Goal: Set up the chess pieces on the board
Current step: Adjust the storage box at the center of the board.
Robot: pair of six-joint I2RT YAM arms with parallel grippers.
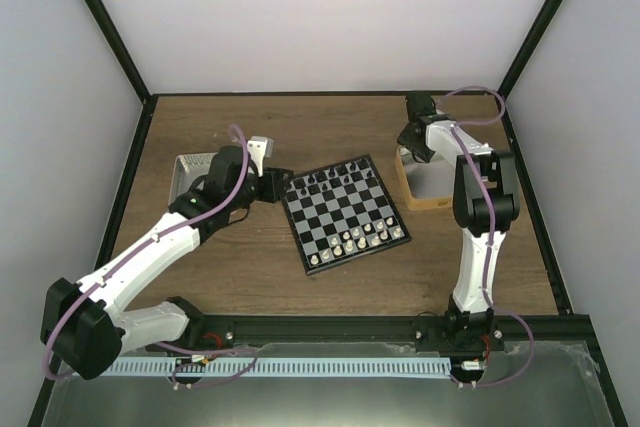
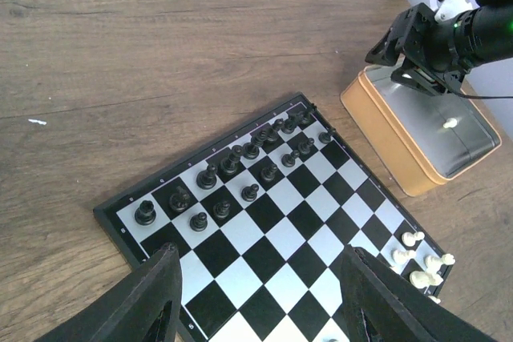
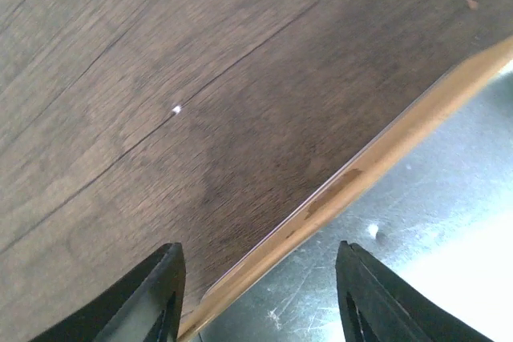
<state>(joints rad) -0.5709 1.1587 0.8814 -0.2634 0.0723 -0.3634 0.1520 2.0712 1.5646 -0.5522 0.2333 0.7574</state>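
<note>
The board (image 1: pixel 345 213) lies mid-table, black chessmen along its far rows and several cream-white chess pieces (image 1: pixel 362 240) along its near right rows. In the left wrist view the board (image 2: pixel 264 230) shows with white pieces (image 2: pixel 421 262) at its right corner. My left gripper (image 1: pixel 284 187) is open and empty, just left of the board's far-left corner; its fingers (image 2: pixel 152 302) frame empty squares. My right gripper (image 1: pixel 412 152) is open and empty above the far-left rim of the orange-tan tray (image 1: pixel 425 187). One white piece (image 2: pixel 450 123) lies in that tray.
A pale tray (image 1: pixel 185 172) sits at the left, mostly hidden under my left arm. The orange-tan tray rim (image 3: pixel 377 162) crosses the right wrist view over brown table. Black frame posts edge the table.
</note>
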